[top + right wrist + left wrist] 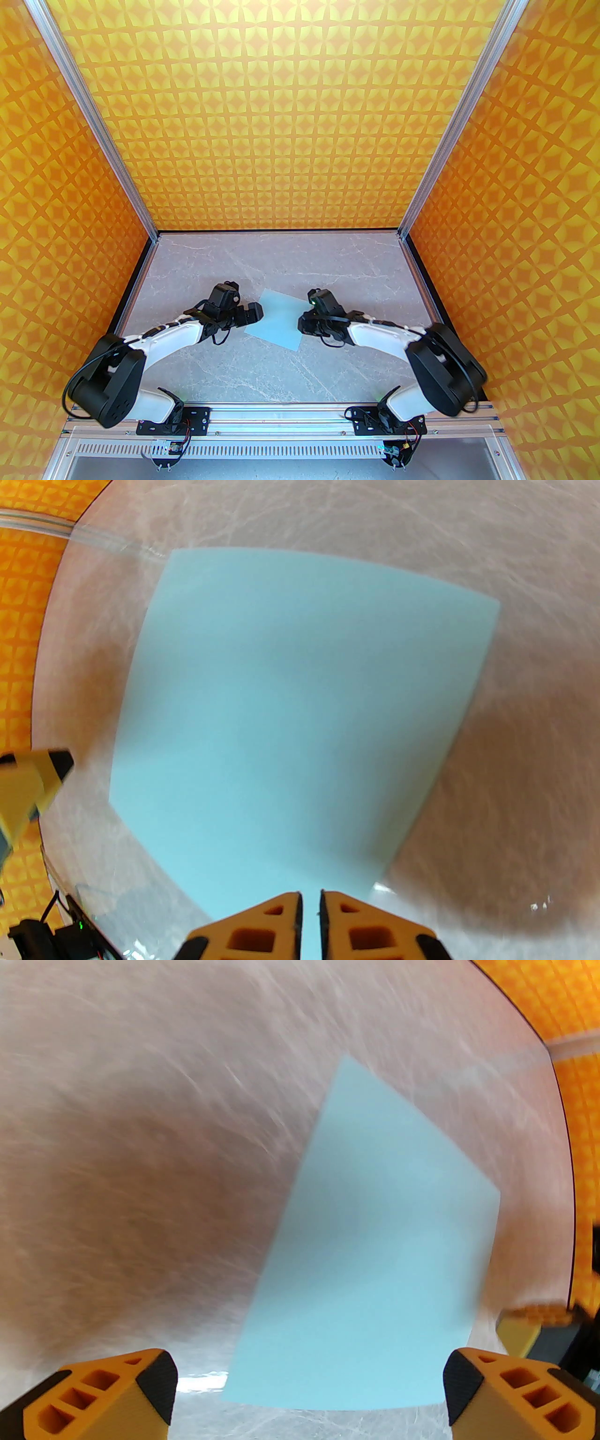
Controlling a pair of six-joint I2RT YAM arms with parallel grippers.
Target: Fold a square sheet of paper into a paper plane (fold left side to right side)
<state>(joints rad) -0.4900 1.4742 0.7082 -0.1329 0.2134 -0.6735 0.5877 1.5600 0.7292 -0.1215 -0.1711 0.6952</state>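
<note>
- Risk, grip: right gripper [310,902] has its jaws drawn nearly together, a thin slit between them, right at the near edge of the square sheet of paper [300,714] at bottom centre of the right wrist view. I cannot tell whether the edge is actually nipped. A sheet this thin, lying flat, could easily be missed, and the pads would then meet on nothing.
- Risk, sliding: left gripper [310,1377] stands with its jaws spread wide, one finger in each lower corner of the left wrist view, and the sheet's lower edge lies between them. Nothing pins the paper. Any pull or push from the right side would probably skate it across the smooth marble table [211,262].
- Risk, skewed crease: in the top view the sheet sits rotated, with corners pointing toward the upper left and lower right. Carrying the left side over without squaring it first would likely leave the edges mismatched and spoil later folds.
- Risk, crumpling: lifting from a single point may buckle the sheet rather than roll it over cleanly.
- Paper, look: pale light blue, plain, flat, with no creases or flaps visible. It appears unfolded. Both wrist views are blurred, so faint creases cannot be ruled out.
- Paper, place: lower centre of the top view, on the table between the two grippers, each just beside an opposite edge.
</note>
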